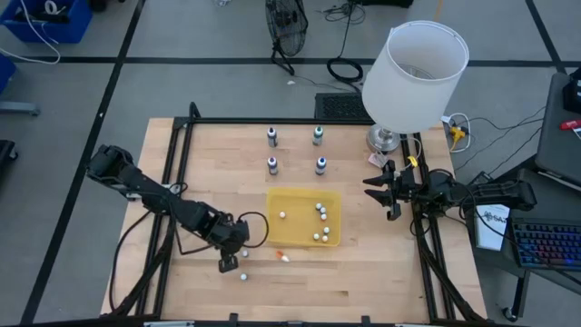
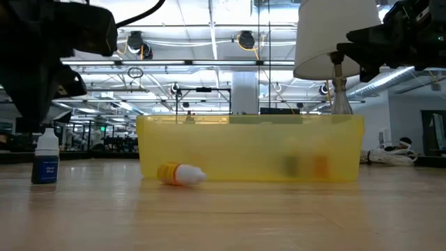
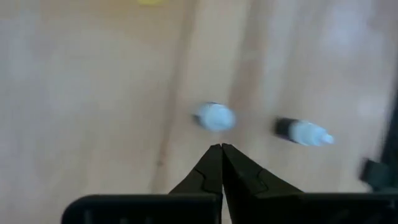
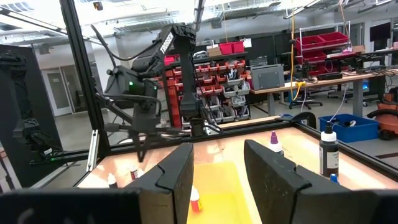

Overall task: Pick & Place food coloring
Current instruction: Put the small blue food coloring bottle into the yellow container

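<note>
Your left gripper (image 1: pixel 227 264) sits low over the table, fingers (image 3: pixel 219 163) pressed together with nothing between them. Just beyond its tips stands a food coloring bottle (image 3: pixel 214 116), long axis vertical, pale cap up toward the wrist camera. Beside that one, farther from the tips, a second bottle (image 3: pixel 303 132) also stands upright, long axis vertical, nozzle up. An orange bottle (image 2: pixel 180 174) lies on its side between the gripper and the yellow tray (image 1: pixel 303 217), tip to the right and slightly away from the tray's near wall.

Your right gripper (image 1: pixel 385 192) waits raised, well apart past the tray's other side, fingers parted, empty. Four taller bottles (image 1: pixel 296 150) stand upright beyond the tray
</note>
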